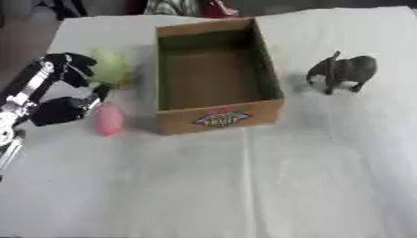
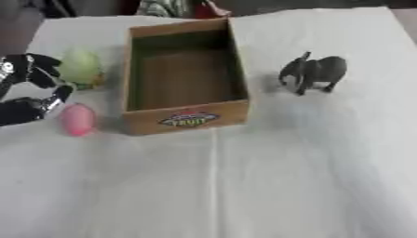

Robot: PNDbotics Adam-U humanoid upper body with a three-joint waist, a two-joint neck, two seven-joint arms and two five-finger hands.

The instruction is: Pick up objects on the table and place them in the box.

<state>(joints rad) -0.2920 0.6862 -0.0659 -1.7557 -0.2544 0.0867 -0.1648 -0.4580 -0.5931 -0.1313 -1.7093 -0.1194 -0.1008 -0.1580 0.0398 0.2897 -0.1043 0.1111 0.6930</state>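
Left hand (image 2: 29, 93) beside pink object (image 2: 77, 119), left of box (image 2: 185, 118).

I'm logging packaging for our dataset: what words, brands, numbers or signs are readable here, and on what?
"FRUIT" (probably; blurred): large letters on the colourful label on the cardboard box's front wall.
Anything smaller on that label: too blurred to read.
No text shows on the pink object, green object, elephant figure or tablecloth.
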